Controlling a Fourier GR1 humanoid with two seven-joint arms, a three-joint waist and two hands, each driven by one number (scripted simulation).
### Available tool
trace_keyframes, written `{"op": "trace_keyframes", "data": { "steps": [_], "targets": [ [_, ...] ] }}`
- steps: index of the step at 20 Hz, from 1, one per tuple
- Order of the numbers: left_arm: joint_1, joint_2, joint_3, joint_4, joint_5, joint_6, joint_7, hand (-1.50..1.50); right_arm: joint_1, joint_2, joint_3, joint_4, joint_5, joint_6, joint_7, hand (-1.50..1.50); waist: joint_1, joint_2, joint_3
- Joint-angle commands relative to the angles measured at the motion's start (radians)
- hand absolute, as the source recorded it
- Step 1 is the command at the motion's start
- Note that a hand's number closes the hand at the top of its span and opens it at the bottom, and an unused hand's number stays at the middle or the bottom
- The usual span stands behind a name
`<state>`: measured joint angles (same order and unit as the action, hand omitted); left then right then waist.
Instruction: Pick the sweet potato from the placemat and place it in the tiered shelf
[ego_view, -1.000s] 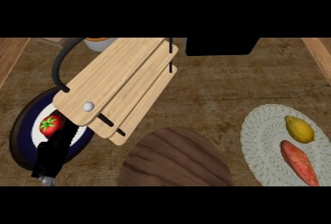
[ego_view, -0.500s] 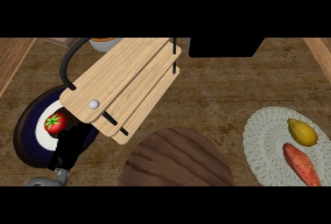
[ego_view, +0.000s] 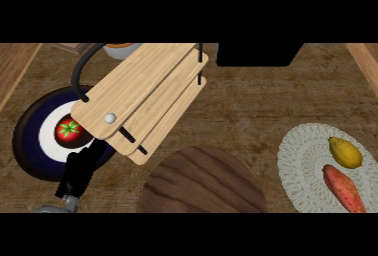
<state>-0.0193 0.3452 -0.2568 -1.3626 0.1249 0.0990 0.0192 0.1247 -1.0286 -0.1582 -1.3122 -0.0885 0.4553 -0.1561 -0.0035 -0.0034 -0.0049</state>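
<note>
The orange sweet potato (ego_view: 343, 188) lies on the pale round placemat (ego_view: 299, 165) at the right edge, just below a yellow lemon (ego_view: 345, 152). The tiered shelf (ego_view: 144, 95), made of light wooden boards, slants across the upper left of the counter. My left hand (ego_view: 80, 170) shows at the lower left with straight fingers pointing up, over the rim of a dark blue plate (ego_view: 37, 150) and close to the shelf's lower end. It holds nothing. No right hand shows, and nothing is near the sweet potato.
A red tomato (ego_view: 69, 131) sits on the blue plate, partly under the shelf's edge. A dark round wooden board (ego_view: 203, 182) lies at the bottom middle. A black block (ego_view: 258, 54) and an orange-and-white vessel (ego_view: 122, 47) stand at the far edge.
The left hand has risen slightly up and to the right, toward the shelf's lower end. The plate, tomato and shelf also show a little further right and up.
</note>
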Motion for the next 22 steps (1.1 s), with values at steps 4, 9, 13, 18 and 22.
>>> {"op": "trace_keyframes", "data": {
  "steps": [4,9,13,18,22],
  "targets": [
    [0.015,0.012,0.012,-0.015,0.014,-0.024,-0.012,0.0,0.015,-0.069,0.138,-0.259,0.314,-0.196,0.305,-1.5,0.008,-0.002,0.0],
    [-0.055,-0.02,0.018,0.07,-0.016,-0.034,0.003,0.0,-0.071,0.056,0.247,-0.403,0.363,-0.156,0.58,-1.5,0.008,0.005,0.004],
    [-0.062,-0.053,0.026,0.095,-0.039,-0.023,-0.02,0.0,-0.037,0.174,0.328,-0.453,0.414,-0.143,0.679,-1.5,0.0,0.004,0.004],
    [-0.019,-0.002,0.074,0.016,-0.022,-0.071,-0.005,0.0,-0.034,0.209,0.336,-0.535,0.425,-0.042,0.863,-1.5,0.0,0.002,0.004],
    [-0.007,-0.05,0.051,-0.078,-0.063,-0.03,0.09,0.0,-0.085,0.286,0.336,-0.475,0.481,-0.004,0.905,-1.5,0.006,0.002,0.005]
  ]
}}
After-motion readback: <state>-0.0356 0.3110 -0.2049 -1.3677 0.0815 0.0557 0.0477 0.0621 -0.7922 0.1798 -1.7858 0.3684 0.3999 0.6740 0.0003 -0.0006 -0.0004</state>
